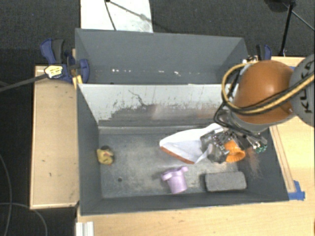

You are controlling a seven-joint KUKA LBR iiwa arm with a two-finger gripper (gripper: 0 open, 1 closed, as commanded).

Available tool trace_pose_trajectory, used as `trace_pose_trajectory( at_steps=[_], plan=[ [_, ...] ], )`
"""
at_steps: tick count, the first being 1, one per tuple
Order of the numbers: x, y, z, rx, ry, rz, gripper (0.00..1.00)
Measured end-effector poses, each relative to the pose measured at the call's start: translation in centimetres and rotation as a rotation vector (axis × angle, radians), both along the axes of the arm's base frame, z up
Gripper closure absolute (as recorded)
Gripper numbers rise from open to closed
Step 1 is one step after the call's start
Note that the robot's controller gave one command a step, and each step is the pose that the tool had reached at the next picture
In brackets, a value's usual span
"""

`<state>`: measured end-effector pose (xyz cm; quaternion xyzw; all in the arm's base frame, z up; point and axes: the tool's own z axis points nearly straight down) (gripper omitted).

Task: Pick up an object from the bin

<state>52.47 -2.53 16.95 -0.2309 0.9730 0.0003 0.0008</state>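
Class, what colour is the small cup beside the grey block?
Pale purple; the cup shows best in the camera view.

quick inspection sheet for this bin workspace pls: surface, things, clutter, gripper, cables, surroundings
surface: grey metal bin, its bottom scuffed and dusty, back wall scratched.
job's things: white and orange flat thing right of the bin's middle, nearest the gripper.
clutter: purple cup-like thing near the front; dark grey block to its right; small yellow lump alone at left.
grippers: gripper low at the flat thing's right end; open or shut cannot be told.
cables: yellow and black cables loop round the orange wrist cover; black cable outside at left.
surroundings: pale wooden tabletop round the bin, dark floor beyond.
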Motion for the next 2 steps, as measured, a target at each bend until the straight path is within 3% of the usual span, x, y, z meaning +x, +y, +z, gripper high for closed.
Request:
trace_pose_trajectory(
  at_steps=[1,2],
  plan=[
    [0.0,0.0,0.0,0.000,0.000,0.000,1.00],
    [-0.8,-0.6,11.3,-0.001,-0.001,-0.043,1.00]
  ],
)
